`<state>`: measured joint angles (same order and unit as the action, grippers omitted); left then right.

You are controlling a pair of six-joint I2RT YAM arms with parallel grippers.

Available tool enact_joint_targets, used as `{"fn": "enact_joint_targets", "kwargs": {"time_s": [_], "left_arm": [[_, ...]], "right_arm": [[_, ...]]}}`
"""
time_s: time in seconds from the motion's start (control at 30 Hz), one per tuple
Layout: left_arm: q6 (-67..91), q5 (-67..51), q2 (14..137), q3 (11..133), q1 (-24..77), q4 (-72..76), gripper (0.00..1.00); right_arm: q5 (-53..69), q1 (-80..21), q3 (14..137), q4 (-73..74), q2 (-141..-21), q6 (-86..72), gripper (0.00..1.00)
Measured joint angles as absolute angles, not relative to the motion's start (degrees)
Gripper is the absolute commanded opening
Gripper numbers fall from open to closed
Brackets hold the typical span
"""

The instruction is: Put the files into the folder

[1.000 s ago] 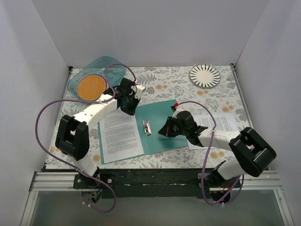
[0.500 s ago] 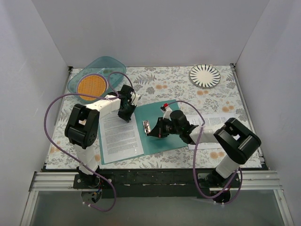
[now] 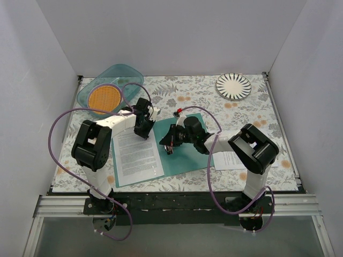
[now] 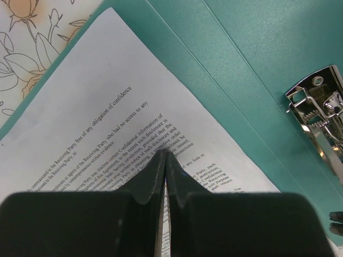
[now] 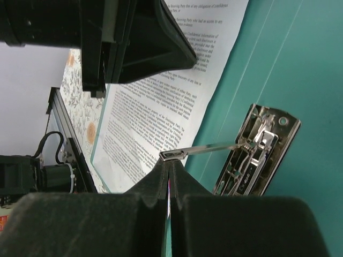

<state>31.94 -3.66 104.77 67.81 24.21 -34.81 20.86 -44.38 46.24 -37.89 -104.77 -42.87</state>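
Observation:
The teal folder (image 3: pixel 190 155) lies open in the middle of the table, its metal clip (image 3: pixel 168 146) at the spine. One of the files (image 3: pixel 136 155) lies on the folder's left half. A second file (image 3: pixel 226 160) lies right of the folder, partly under my right arm. My left gripper (image 3: pixel 140 131) is shut, its tip (image 4: pixel 164 153) down on the upper part of the file (image 4: pixel 96 107). My right gripper (image 3: pixel 169 141) is shut, and its tip (image 5: pixel 170 163) touches the end of the clip's raised lever (image 5: pixel 203 149) above the clip base (image 5: pixel 257 152).
A translucent teal bowl (image 3: pixel 122 75) holding an orange disc (image 3: pixel 103 98) stands at the back left, close behind my left arm. A striped plate (image 3: pixel 233 85) sits at the back right. White walls close in the table on three sides.
My right gripper has travelled left across the folder's right half to the clip at the spine. My left arm has folded in closer, with its gripper coming down onto the file's upper part.

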Motion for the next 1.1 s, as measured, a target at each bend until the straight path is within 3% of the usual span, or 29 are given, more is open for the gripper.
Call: {"fn": "enact_joint_targets", "kwargs": {"time_s": [0.53,0.7,0.8,0.83,0.9,0.93,0.97,1.1], "left_arm": [[31.3,-4.9,102.8,65.4,24.2,-34.5,0.00],[31.4,-5.2,102.6,65.4,24.2,-35.4,0.00],[31.5,-5.4,102.2,65.4,24.2,-36.1,0.00],[31.6,-5.4,102.1,65.4,24.2,-36.2,0.00],[31.6,-5.4,101.8,65.5,24.2,-36.8,0.00],[31.7,-5.4,101.7,65.8,24.2,-37.3,0.00],[31.7,-5.4,101.7,66.2,24.2,-37.8,0.00],[31.8,-5.4,101.1,68.7,24.2,-39.1,0.00]], "right_arm": [[18.3,-40.8,57.3,-30.0,-108.9,-39.5,0.01],[18.8,-38.7,66.0,-23.4,-110.9,-36.5,0.04],[19.8,-38.3,69.1,-21.7,-111.3,-35.5,0.25],[20.0,-38.3,69.7,-21.1,-111.2,-35.1,0.45],[18.9,-38.4,69.8,-18.8,-110.1,-34.0,0.75],[17.9,-38.4,69.4,-17.2,-109.3,-33.3,0.94],[15.8,-38.5,68.2,-14.7,-107.2,-32.2,0.98],[5.3,-38.4,60.7,-5.1,-93.3,-29.9,0.99]]}}
